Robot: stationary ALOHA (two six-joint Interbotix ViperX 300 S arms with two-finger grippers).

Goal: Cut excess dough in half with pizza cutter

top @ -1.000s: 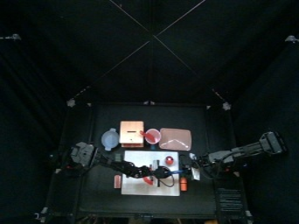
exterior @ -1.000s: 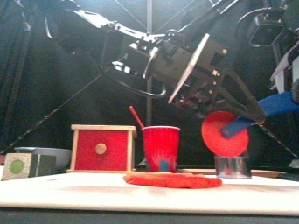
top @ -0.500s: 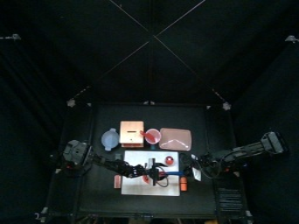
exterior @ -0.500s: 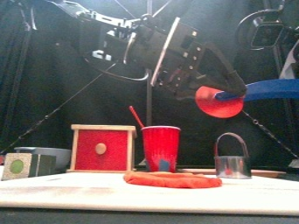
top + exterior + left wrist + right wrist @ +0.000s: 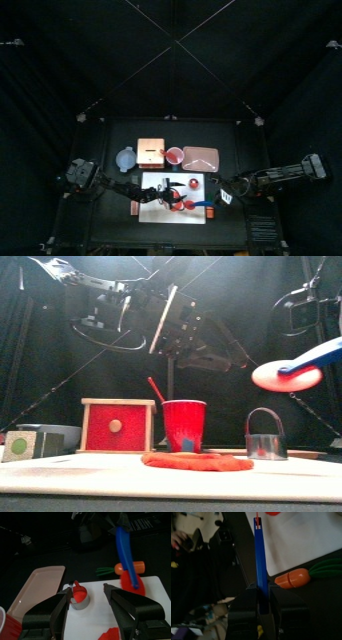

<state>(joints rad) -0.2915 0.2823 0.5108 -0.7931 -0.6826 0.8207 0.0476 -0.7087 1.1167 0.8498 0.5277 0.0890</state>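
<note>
**Cutter aloft, dough flat on the board**

The front view shows the red dough (image 5: 198, 461) lying on the white board (image 5: 160, 478) before the red cup (image 5: 183, 424), with the pizza cutter (image 5: 286, 375) high to its right. The right wrist view shows the right gripper (image 5: 258, 592) pinching the cutter's blue handle beside a toy carrot (image 5: 292, 578). The left gripper (image 5: 93, 592) hangs with jaws spread wide above the board, holding nothing.
</note>
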